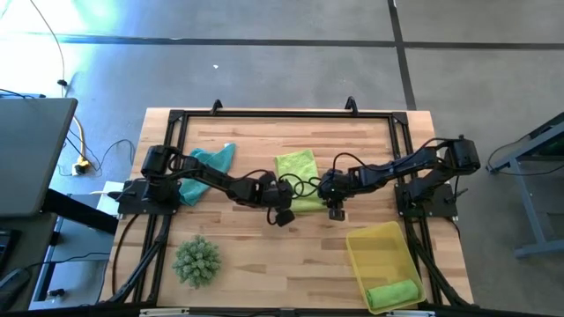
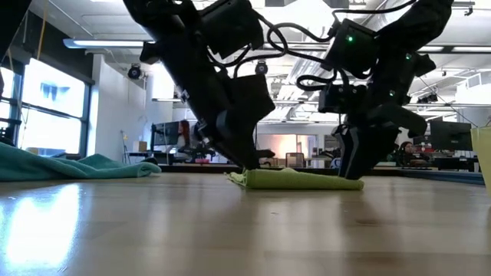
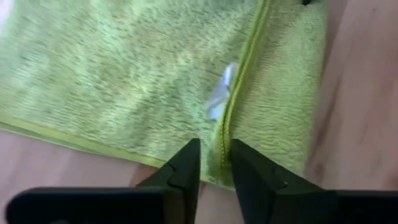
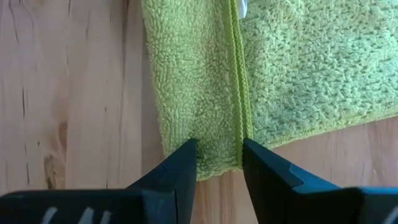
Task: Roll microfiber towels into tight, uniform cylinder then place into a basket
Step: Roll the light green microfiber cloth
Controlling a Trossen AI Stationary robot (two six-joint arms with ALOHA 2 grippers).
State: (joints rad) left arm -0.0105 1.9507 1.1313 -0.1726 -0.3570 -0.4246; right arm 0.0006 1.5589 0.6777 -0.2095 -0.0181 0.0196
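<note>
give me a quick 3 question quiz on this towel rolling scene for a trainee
1. True or false: a rolled towel already lies in the yellow basket.
2. Which towel do the left gripper and right gripper work on? A teal B bright green C white
3. Fill in: the teal towel lies loose under the ___ arm.

Key: 1 true; 2 B, the bright green towel; 3 left.

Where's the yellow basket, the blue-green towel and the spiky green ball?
basket [image 1: 357, 251], high view, its bare left rim.
teal towel [image 1: 214, 158], high view, middle of the cloth.
spiky green ball [image 1: 196, 261], high view, its centre.
</note>
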